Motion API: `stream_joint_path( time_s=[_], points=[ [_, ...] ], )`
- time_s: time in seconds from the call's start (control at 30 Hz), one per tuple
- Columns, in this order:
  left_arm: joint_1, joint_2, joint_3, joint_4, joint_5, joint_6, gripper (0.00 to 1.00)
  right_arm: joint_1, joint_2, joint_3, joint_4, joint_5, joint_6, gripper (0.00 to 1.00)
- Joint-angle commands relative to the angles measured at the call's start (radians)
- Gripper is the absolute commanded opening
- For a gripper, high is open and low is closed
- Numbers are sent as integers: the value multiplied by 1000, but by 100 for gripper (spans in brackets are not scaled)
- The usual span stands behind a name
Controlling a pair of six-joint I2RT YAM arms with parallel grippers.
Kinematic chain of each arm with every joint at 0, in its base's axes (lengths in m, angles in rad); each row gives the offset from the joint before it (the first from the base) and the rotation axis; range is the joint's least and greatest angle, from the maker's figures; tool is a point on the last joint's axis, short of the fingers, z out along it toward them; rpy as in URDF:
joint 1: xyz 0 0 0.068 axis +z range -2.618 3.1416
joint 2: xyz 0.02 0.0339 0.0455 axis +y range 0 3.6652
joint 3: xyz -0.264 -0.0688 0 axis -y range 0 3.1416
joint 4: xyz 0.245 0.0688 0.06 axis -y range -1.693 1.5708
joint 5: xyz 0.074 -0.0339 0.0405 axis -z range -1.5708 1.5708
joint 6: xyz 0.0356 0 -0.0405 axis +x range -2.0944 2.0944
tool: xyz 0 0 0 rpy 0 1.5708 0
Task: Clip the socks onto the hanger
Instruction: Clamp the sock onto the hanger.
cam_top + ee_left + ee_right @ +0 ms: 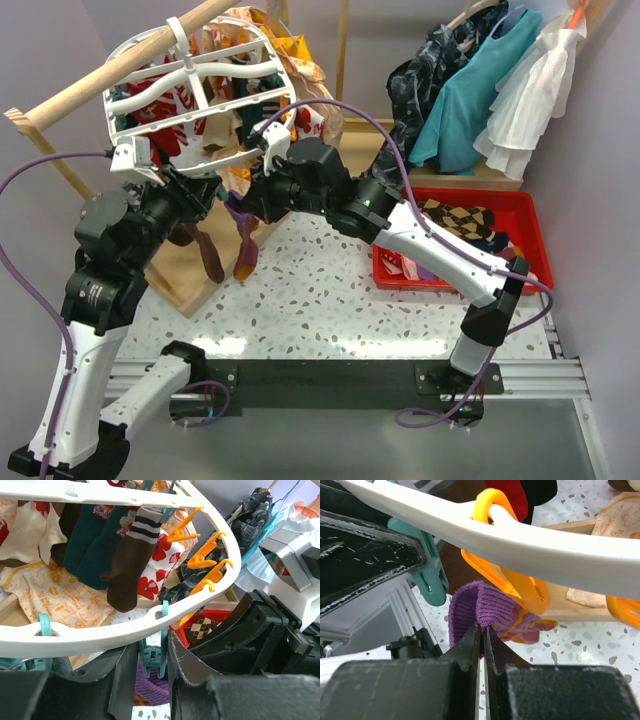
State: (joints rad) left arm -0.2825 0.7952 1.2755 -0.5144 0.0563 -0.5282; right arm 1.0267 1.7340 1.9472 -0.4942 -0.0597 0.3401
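The white oval hanger [107, 108] hangs from the wooden rail at the back left, with socks clipped on it. Among them are a brown striped-cuff sock [127, 570] and dark teal socks [90, 545]. My left gripper [151, 655] reaches up under the near rim [100, 632], shut on a teal clip [152, 652], one finger pressing each side. Just below that clip is the purple sock [480, 605] with orange stripes. My right gripper [483, 630] is shut on its folded cuff, next to an orange clip [515, 585]. From above, the sock [245, 245] dangles between both grippers.
A red bin [515, 205] at the right holds an argyle sock [460, 220] and others. Teal and white dresses [480, 95] hang at the back right. Floral cloth pieces [50, 600] hang behind the hanger, above a wooden frame [175, 270]. Empty orange clips [200, 555] line the hanger's right rim.
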Motion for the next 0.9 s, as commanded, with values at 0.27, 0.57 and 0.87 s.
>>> stream_joint_path(
  time_s=[0.27, 0.57, 0.87],
  points=[
    [-1, -2, -24, 19, -23, 45, 0, 6, -67, -14, 77, 26, 7, 0],
    [-1, 6, -47, 16, -35, 54, 0, 6, -71, -17, 91, 21, 8, 0],
    [-1, 10, -48, 22, -26, 48, 0, 6, -67, -21, 126, -3, 37, 0]
  ],
)
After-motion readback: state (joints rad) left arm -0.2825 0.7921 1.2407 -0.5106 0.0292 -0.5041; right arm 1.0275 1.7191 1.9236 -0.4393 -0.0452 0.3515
